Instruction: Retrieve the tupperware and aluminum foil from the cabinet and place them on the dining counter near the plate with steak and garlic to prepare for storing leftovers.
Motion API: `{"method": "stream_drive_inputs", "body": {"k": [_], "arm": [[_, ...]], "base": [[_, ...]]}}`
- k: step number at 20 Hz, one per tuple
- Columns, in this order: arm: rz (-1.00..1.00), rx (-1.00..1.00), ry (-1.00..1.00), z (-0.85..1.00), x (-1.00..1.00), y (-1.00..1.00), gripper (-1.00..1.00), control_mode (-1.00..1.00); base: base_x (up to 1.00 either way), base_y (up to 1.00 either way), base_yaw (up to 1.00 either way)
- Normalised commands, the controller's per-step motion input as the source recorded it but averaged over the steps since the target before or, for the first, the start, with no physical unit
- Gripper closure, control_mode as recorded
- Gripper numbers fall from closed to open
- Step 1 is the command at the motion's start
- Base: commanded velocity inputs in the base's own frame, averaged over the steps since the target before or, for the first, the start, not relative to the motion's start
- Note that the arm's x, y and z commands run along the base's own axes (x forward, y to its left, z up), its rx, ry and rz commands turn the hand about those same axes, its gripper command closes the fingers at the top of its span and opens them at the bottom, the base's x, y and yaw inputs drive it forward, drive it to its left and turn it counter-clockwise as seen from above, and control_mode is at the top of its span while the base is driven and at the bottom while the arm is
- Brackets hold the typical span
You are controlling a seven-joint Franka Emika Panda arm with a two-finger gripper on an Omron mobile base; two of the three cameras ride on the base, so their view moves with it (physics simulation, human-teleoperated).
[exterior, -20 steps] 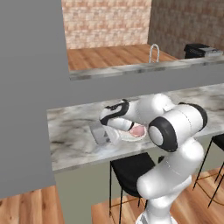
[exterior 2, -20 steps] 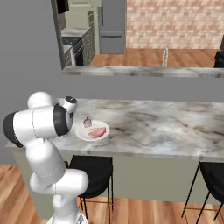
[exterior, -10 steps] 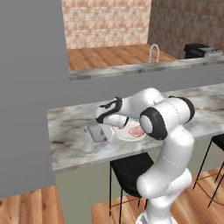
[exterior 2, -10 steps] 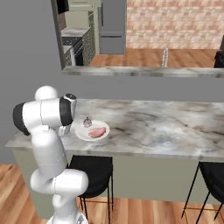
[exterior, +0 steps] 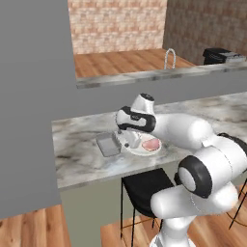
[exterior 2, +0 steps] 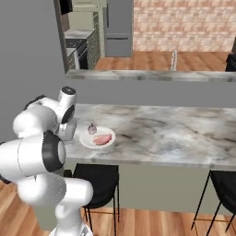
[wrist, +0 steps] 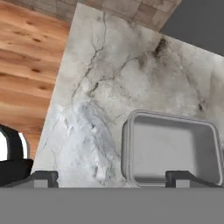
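1. Marbled grey-white stone forms the long dining counter (exterior: pixel 82 154), which runs below a raised ledge of the same stone on a plain grey wall; wooden floor and a brick wall lie beyond.
2. Toward the left of the counter, in the left base view, the tupperware (exterior: pixel 108 144) sits upright and open-topped on the stone, a small grey rectangular tub with a rimmed edge.
3. Just right of the tub, the gripper (exterior: pixel 126 140) hangs low over the counter, between the tub and the plate (exterior: pixel 140 150). In the hand view its two dark fingertips (wrist: pixel 43 177) stand spread wide apart with nothing between them, and the tupperware (wrist: pixel 170 151) lies just ahead, free of them.
4. Further right, the round white plate carries the steak (exterior: pixel 151 144), a flat pinkish piece. In the right base view the garlic (exterior 2: pixel 92 128) sits at the plate's (exterior 2: pixel 90 143) back edge, beside the steak (exterior 2: pixel 103 139).
5. Right of the plate, the counter (exterior 2: pixel 184 133) stretches on bare.
6. Black stools (exterior 2: pixel 94 182) stand under the counter's front edge.
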Motion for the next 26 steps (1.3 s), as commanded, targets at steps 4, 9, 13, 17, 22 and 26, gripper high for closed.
{"method": "stream_drive_inputs", "body": {"k": [4, 9, 13, 17, 22, 26], "arm": [[0.00, 0.00, -0.33, 0.94, -0.92, -0.42, -1.00, -1.00], [0.00, 0.00, -0.26, 0.98, -0.77, -0.65, -1.00, -1.00], [-0.02, 0.01, -0.10, 0.82, -0.65, -0.64, -1.00, -1.00], [-0.05, 0.02, 0.00, 0.52, -0.66, -0.72, -1.00, -1.00], [-0.04, 0.01, 0.05, 0.32, -0.49, -0.51, -1.00, 1.00], [0.00, 0.00, 0.00, 0.00, 0.00, 0.00, -1.00, 1.00]], "base": [[0.00, 0.00, 0.00], [0.00, 0.00, 0.00], [0.00, 0.00, 0.00], [0.00, 0.00, 0.00], [-0.13, -0.11, -0.01], [-0.52, -0.79, -0.13]]}}
